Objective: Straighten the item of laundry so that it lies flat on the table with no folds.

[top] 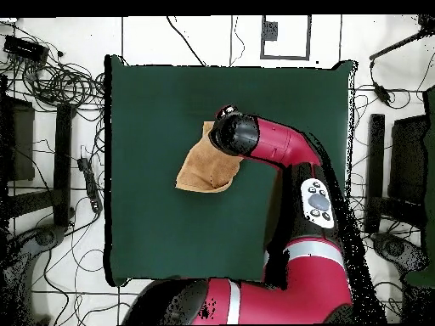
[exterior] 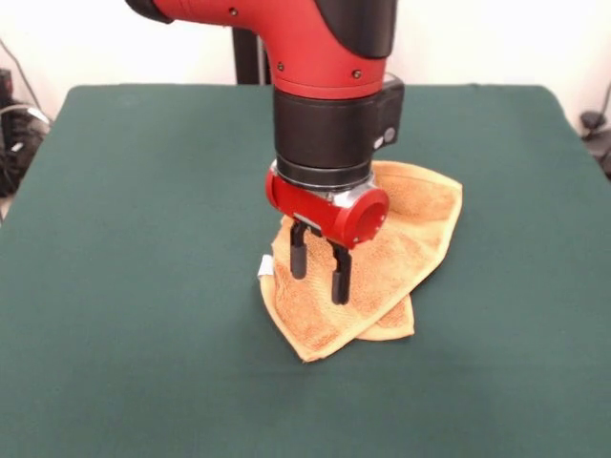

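While the red and black arm point(exterior: 315, 57) reached down over the middle of the table point(exterior: 124, 286), the gripper point(exterior: 320, 271) hung above the towel point(exterior: 401, 248) with its two black fingers point(exterior: 341, 274) spread apart and pointing downward. Nothing was held between them. In the front view, the fingertips stood over the towel's left portion; whether they touched the cloth could not be determined. The orange-tan towel lay on the dark green table surface near the centre, slightly toward the right side in the front view. It was not flat: it formed a folded, roughly triangular shape, with one layer lying over another. A pointed corner faced the camera in the front view, and a second rounded edge showed beneath it at the lower right. The upper right portion of the towel spread out wider, with a flat woven band visible along its edge. A small white tag point(exterior: 264, 266) projected from the towel's left edge and rested on the table just beside the cloth. In the overhead view, the towel point(top: 202, 170) appeared as a tan patch partly covered by the arm's wrist point(top: 234, 133), which hid the gripper. The arm extended from the base at the bottom of that view and bent across the right half of the table point(top: 170, 102). Cables point(top: 59, 85) lay on the floor around the table.
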Tool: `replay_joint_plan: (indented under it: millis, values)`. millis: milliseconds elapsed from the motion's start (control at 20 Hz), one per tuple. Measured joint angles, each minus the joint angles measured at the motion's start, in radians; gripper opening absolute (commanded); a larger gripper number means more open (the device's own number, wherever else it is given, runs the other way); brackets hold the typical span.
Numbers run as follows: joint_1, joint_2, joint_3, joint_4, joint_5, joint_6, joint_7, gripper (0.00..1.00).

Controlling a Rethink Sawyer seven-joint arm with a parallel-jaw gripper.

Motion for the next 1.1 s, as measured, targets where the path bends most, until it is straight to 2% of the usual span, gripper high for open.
replay_joint_plan:
  millis: [350, 800, 1100]
  values:
    - [-0.009, 0.0, 0.003, 0.021, -0.017, -0.021, 0.0, 1.0]
    - [-0.008, 0.0, 0.003, 0.026, -0.085, -0.038, 0.0, 1.0]
    - [-0.008, 0.0, 0.003, 0.033, -0.09, -0.038, 0.0, 1.0]
